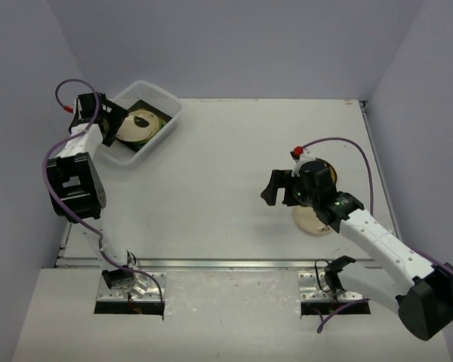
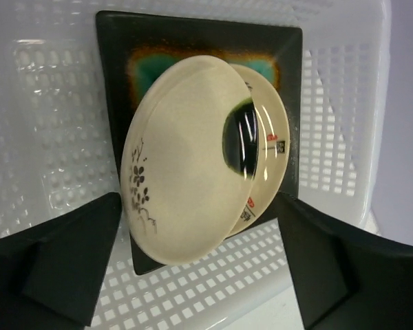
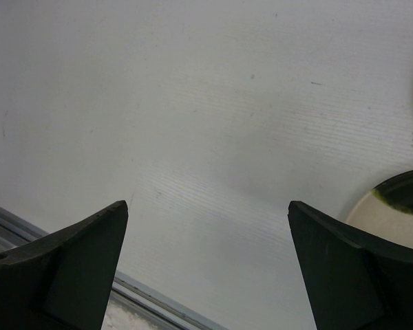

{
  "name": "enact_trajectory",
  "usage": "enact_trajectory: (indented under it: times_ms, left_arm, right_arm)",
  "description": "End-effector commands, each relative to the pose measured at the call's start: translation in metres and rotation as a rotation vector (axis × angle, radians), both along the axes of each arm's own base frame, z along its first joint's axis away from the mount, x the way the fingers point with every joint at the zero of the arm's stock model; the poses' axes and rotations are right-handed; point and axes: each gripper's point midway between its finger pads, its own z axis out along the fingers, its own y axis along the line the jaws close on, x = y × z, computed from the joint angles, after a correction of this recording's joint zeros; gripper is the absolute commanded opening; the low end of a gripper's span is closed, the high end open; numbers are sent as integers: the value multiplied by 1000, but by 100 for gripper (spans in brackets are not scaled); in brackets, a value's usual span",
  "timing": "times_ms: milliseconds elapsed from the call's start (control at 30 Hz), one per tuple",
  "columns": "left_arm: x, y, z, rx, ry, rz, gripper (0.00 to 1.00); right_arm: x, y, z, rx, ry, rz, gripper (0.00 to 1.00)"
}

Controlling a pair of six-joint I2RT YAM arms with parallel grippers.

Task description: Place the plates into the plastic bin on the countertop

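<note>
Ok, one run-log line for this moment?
left gripper: open over plastic bin | cream plate: tilted on stack in bin | right gripper: open, empty | plate: on countertop

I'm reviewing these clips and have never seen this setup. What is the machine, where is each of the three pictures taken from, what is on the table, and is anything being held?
Two robot arms stand at a white table. One picture looks down from above; the other two come from cameras on each wrist. The left gripper is open over a plastic bin holding a dark square plate with cream round plates leaning on it. The right gripper is open above bare table, beside more plates. Neither holds anything.
</note>
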Motion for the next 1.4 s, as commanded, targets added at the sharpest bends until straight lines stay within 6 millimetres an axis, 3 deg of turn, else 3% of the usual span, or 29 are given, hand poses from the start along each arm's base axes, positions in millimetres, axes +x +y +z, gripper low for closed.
enact_trajectory:
  times_ms: [0, 133, 267, 433, 500, 533, 567, 667, 733, 800, 833, 1033, 1167, 1367]
  left_arm:
    - [13, -19, 45, 59, -82, -89, 100]
    - [12, -28, 66, 95, -81, -156, 100]
    - [12, -31, 59, 78, -28, -181, 100]
    - [-9, -61, 101, 41, -131, -267, 100]
    - [-29, -99, 147, 76, -235, -374, 100]
    - [-40, -117, 151, 95, -240, -418, 100]
    - [-58, -156, 175, 137, -298, -511, 100]
    - [-109, -221, 163, 166, -310, -669, 100]
    - [-145, -248, 157, 168, -331, -746, 100]
    - [-170, -251, 120, 158, -283, -773, 100]
    - [-179, -251, 113, 160, -283, -789, 100]
    - [-222, -245, 86, 184, -246, -865, 100]
    - [-239, -238, 70, 215, -213, -886, 100]
    - [-250, -231, 68, 240, -218, -882, 100]
  right_arm:
    - [15, -3, 16, -24, -50, -15, 99]
    - [20, -12, 3, -76, -18, -55, 99]
    - [22, -14, 0, -86, 4, -72, 99]
    - [31, -27, -1, -125, 0, -145, 99]
    - [39, -42, 0, -195, -18, -200, 99]
    - [44, -50, -1, -255, -30, -209, 99]
    - [53, -63, -5, -344, -33, -247, 99]
    - [72, -103, -19, -688, 0, -271, 99]
    - [85, -124, -28, -919, 61, -282, 99]
    - [99, -128, -36, -1030, 92, -249, 99]
    - [109, -126, -39, -1056, 99, -231, 99]
    - [142, -125, -86, -1154, 174, -171, 90]
    - [148, -130, -103, -1183, 185, -170, 85]
    - [137, -121, -132, -1096, 191, -121, 52]
